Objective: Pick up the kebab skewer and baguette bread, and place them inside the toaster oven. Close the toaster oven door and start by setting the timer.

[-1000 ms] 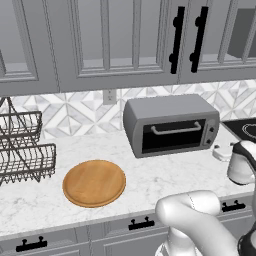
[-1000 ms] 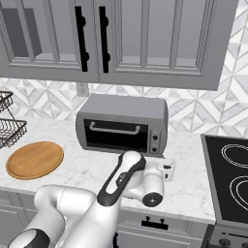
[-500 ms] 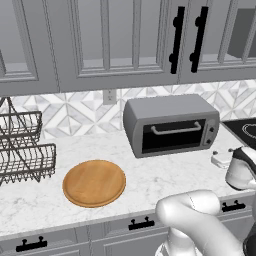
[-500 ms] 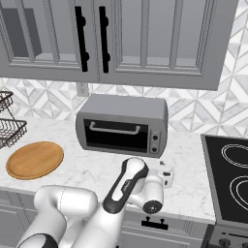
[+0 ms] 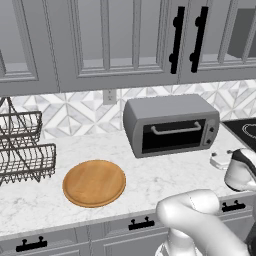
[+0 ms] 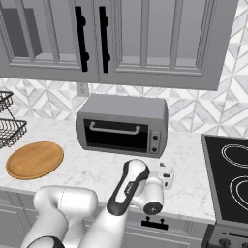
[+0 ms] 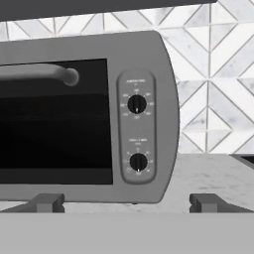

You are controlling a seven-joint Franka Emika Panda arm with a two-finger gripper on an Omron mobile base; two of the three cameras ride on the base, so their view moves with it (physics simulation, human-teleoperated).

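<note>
The wide grey metal toaster oven (image 5: 171,125) with rounded top edges stands on the white marbled counter (image 5: 150,175) against the patterned tile backsplash (image 6: 43,101), and its black glass door (image 6: 116,135) with the horizontal grey bar handle (image 6: 114,129) is shut upright against the box, so nothing of its inside can be made out through the dark window. In the hand view the oven runs off the left edge, so only the right end of the handle shows, beside the strip of two black knobs (image 7: 137,134), whose printed markings are too small to read. The white two-finger gripper (image 6: 165,175) hovers low over the counter in front of the oven's right end, level with the knob strip and apart from it; its two dark finger tips (image 7: 47,202) stand far apart at the bottom corners of the hand view, jaws fully spread, with nothing between them. In the left base view the hand is partly cut off by the right edge, and the white arm's elbow covers part of the counter front. The round flat wooden board (image 5: 94,182) lies bare on the counter well to the left of the oven, near the dark wire dish rack (image 5: 22,150), which is cut off at the left edge. The black glass cooktop (image 6: 227,174) lies to the right of the oven, partly out of frame.
</note>
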